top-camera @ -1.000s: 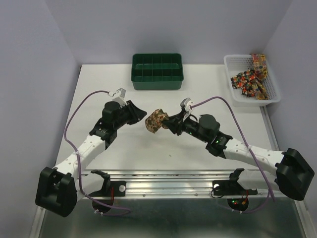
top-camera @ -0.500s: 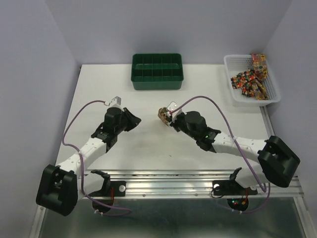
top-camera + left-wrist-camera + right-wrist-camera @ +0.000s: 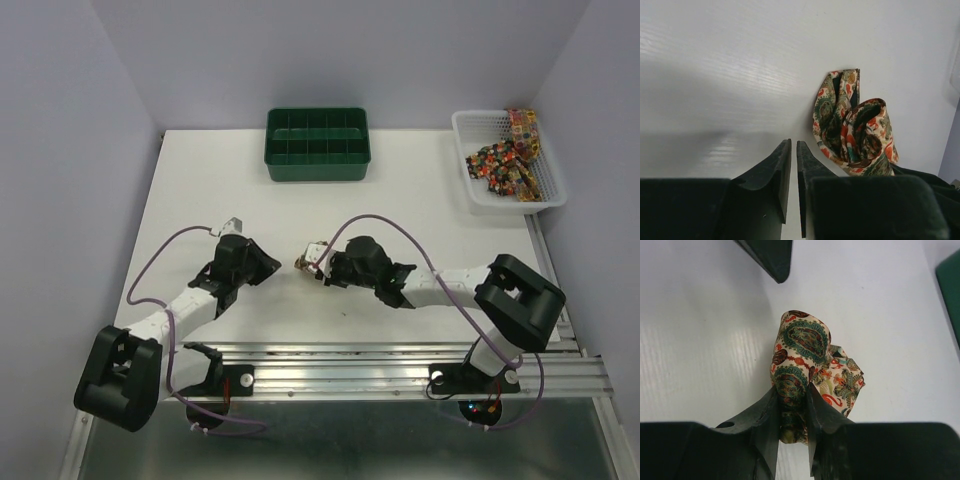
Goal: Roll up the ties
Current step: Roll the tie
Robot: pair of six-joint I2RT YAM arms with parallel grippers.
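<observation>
Rolled tie: loose, lumpy bundle, not a tight coil; one broad fold arched over the top, smaller folds bunched beside it, dark lining showing in the hollow of the roll.
Print: cream ground crowded with teal-green paisley, red curls and brown spots.
Tie's place: on the near side of the green tray, well apart from it, roughly in line with its middle; low over the white table, whether resting on it or just lifted not clear.
Right gripper: jaws narrow, pinching the bundle's lower fold between the two fingers, the rest of the roll standing out beyond the tips.
Left gripper: near side of the green tray, off toward its left end; just beside the bundle but apart from it; jaws narrow, only a thin slit between the fingers, nothing in it.
Other ties: darker busy print with red and yellow patches, heaped unrolled in the white mesh basket, right of the green tray.
</observation>
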